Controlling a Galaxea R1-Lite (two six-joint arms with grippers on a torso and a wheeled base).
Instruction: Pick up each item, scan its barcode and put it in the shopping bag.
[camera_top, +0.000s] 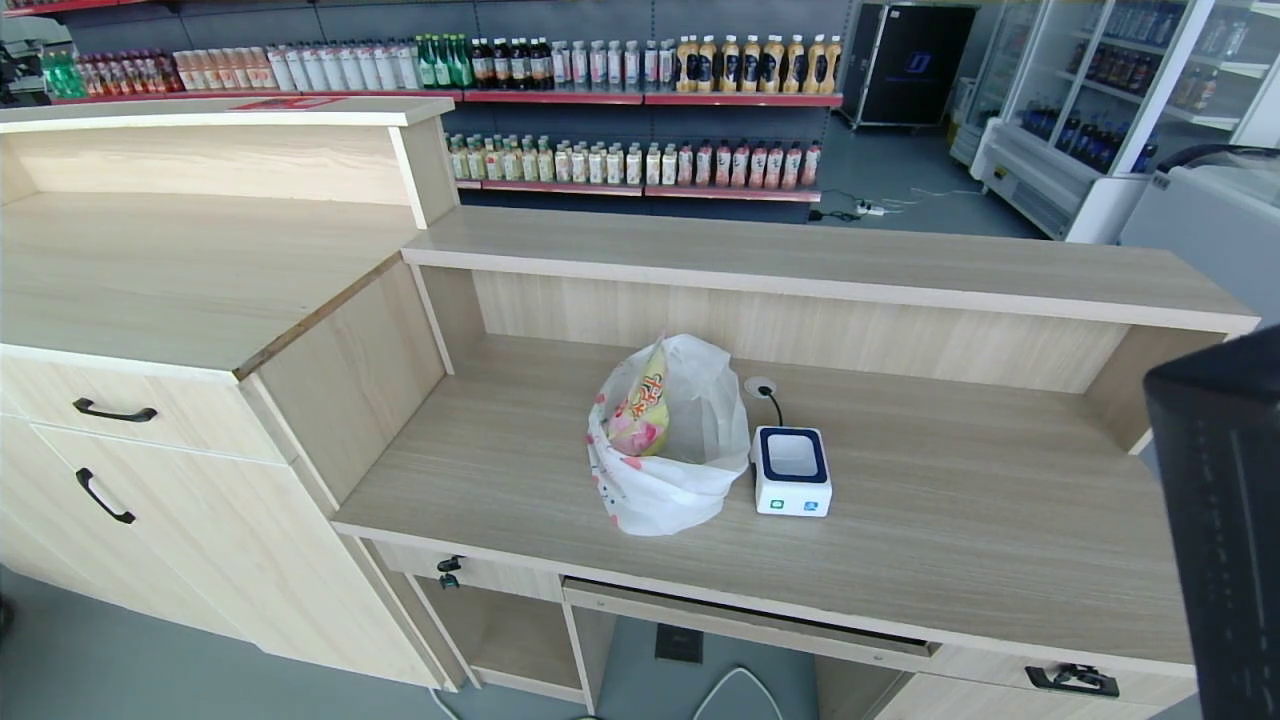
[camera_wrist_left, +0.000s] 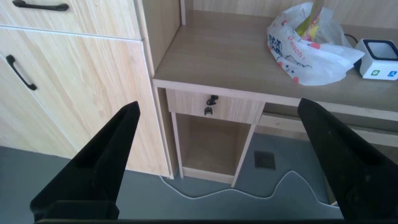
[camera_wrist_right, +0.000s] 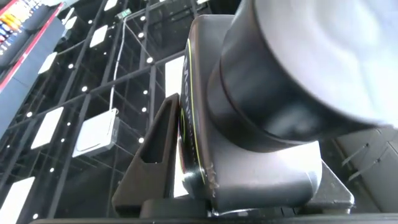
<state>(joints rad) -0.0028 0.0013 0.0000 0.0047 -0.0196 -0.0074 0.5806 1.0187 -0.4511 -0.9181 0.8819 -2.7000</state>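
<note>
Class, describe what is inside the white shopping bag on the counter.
A yellow and pink snack packet stands inside the shopping bag, its top poking out. Its lower part, and anything beneath it, is hidden by the plastic.

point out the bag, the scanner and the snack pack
bag (camera_top: 660, 500), head view, its white lower front
scanner (camera_top: 792, 455), head view, its top window
snack pack (camera_top: 645, 405), head view, its yellow face inside the bag
</note>
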